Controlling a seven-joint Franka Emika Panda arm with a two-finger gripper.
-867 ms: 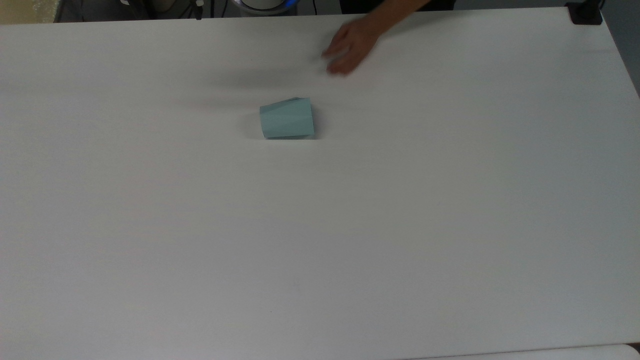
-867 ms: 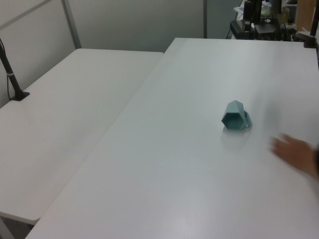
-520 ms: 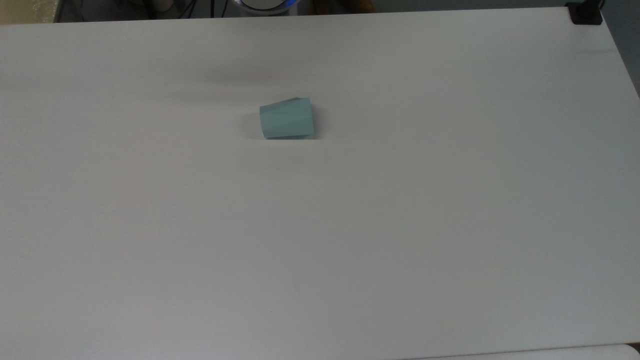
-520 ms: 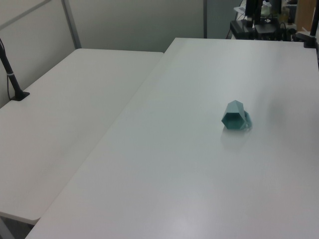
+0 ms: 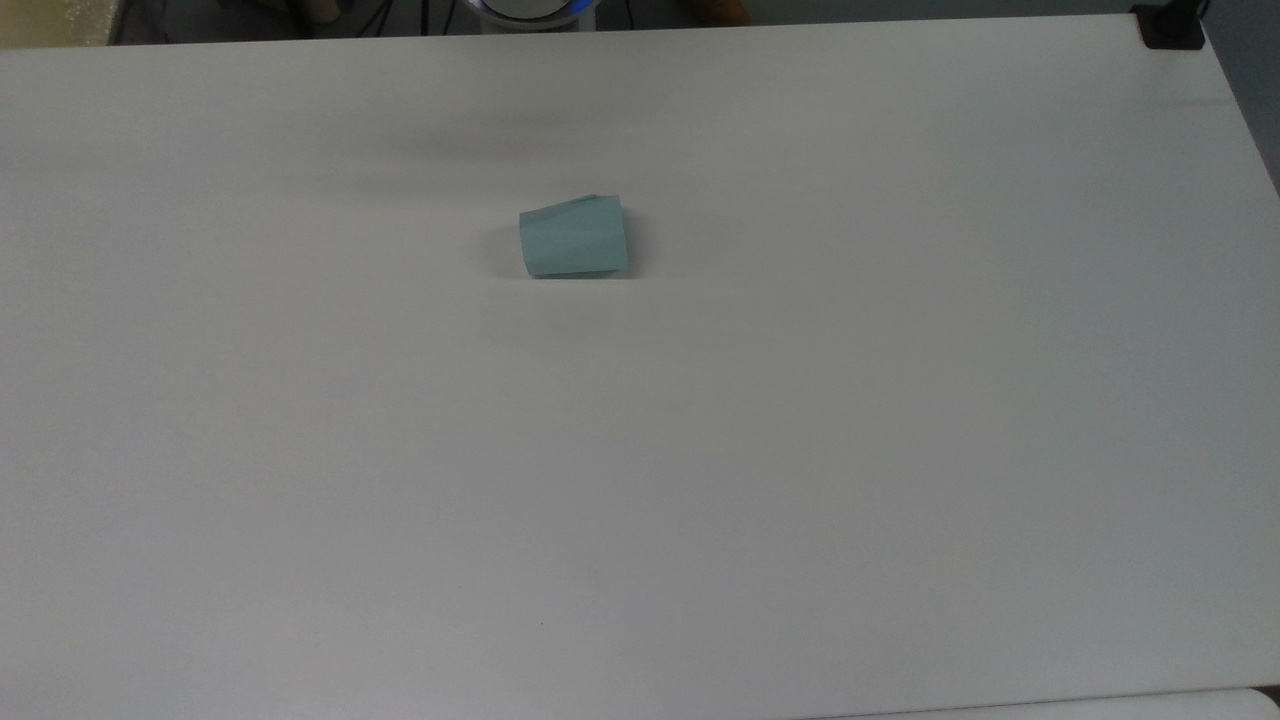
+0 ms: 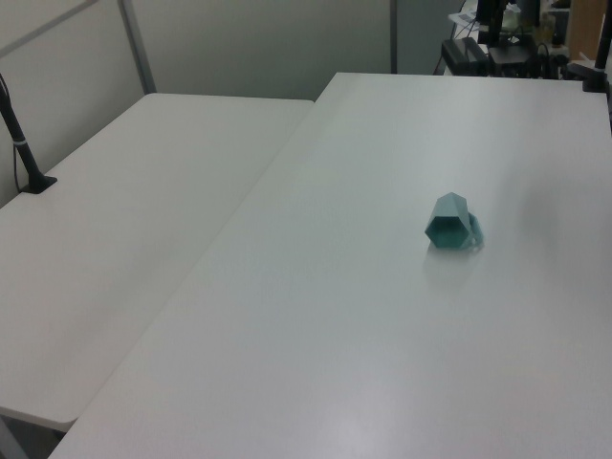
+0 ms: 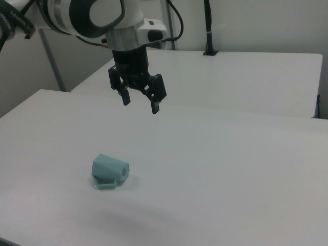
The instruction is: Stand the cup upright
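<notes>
The pale teal faceted cup (image 5: 574, 238) lies on its side on the white table (image 5: 700, 450). In the top view its narrow base points to the top view's left and its wider rim to the top view's right. The left view shows the cup (image 6: 450, 224) with its polygonal end toward the camera. In the right view the cup (image 7: 109, 171) rests with its angular handle against the table. My gripper (image 7: 140, 103) hangs open well above the table, up and to the right view's right of the cup, with nothing between its fingers.
A second white table (image 6: 124, 229) adjoins on the left view's left, with a black clamp post (image 6: 24, 148) on it. A black clamp (image 5: 1170, 25) sits at the top view's top right corner. Dark equipment (image 6: 492, 43) stands beyond the far edge in the left view.
A person's hand that was over the table near the cup has withdrawn out of view. The cup has not moved.
</notes>
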